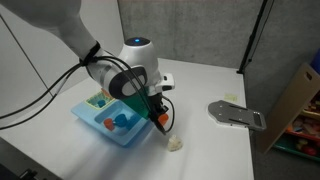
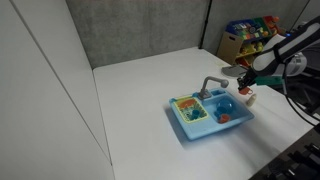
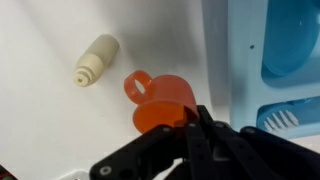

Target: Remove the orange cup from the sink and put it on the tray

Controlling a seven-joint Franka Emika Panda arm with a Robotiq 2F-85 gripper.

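Tool [image 3: 190, 118] pinching orange cup [image 3: 160, 100] at rim; cup outside sink [image 3: 235, 50], just beside its wall; beige lump [image 3: 95, 58] nr.

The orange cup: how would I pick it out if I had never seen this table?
Find the light-blue toy sink on the white table. Just outside its wall, the black gripper is shut on the orange cup. It is bright orange with a ring handle, unlike the pale beige lump lying nearby.
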